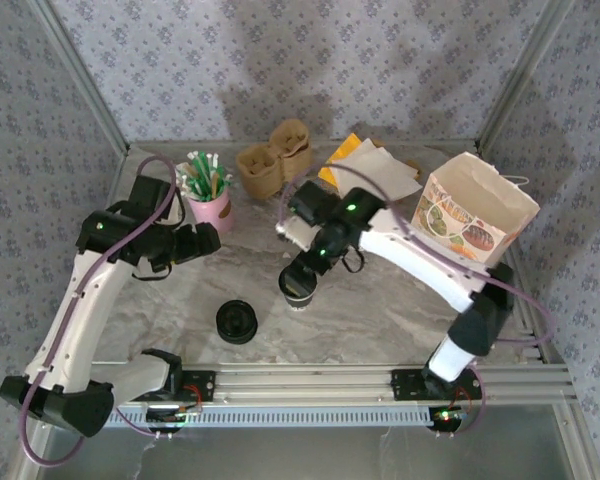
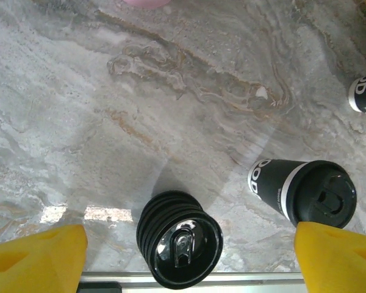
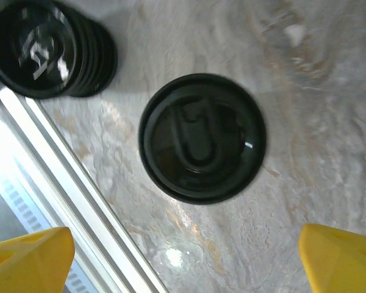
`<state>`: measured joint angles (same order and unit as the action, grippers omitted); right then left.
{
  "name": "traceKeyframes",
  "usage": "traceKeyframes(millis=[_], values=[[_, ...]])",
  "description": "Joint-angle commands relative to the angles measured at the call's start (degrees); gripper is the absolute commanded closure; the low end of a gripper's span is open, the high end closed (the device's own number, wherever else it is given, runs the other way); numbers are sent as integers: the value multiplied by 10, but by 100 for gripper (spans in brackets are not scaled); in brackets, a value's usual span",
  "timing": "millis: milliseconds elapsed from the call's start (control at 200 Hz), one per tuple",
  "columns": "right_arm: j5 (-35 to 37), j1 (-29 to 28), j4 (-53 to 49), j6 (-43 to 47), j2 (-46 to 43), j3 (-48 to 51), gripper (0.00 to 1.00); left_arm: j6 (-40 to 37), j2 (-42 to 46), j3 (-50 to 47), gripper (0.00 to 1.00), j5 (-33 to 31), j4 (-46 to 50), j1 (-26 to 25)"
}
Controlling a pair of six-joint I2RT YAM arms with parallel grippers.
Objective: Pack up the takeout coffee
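My right gripper (image 3: 186,259) hangs, fingers spread wide, above the lidded coffee cup (image 3: 201,137); I should drop centred and close below its rim, clear of the lid stack (image 3: 49,49).

**Clearance: back edge crowded, front right bare**

We find the back edge of the table (image 1: 380,335) lined by a pink cup of stirrers (image 1: 210,205), a cardboard cup carrier (image 1: 273,160) and loose napkins (image 1: 375,168). A paper bag (image 1: 477,215) fills the back right corner. Toward the front edge, the stack of black lids (image 1: 237,322) stands near the takeout coffee (image 1: 298,292), with a passable gap between them. The right gripper (image 3: 183,259) hangs over the coffee, fingers spread. Front right, the surface is bare.
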<state>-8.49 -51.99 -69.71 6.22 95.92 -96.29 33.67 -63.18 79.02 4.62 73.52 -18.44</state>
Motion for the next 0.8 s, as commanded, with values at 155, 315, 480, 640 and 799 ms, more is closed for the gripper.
traceKeyframes(millis=[155,315,480,640,799], values=[[48,-21,-21,118,77,-66,3,25,63,-30,3,3,-6,6],[56,-28,-36,122,120,-87,6,17,57,-24,2,19,-3,16],[57,-31,-45,122,138,-96,10,12,56,-17,2,23,-4,19],[54,-33,-54,122,148,-104,14,10,56,-19,2,27,-7,23],[62,-35,-63,120,160,-103,16,6,51,-14,1,31,-8,26]])
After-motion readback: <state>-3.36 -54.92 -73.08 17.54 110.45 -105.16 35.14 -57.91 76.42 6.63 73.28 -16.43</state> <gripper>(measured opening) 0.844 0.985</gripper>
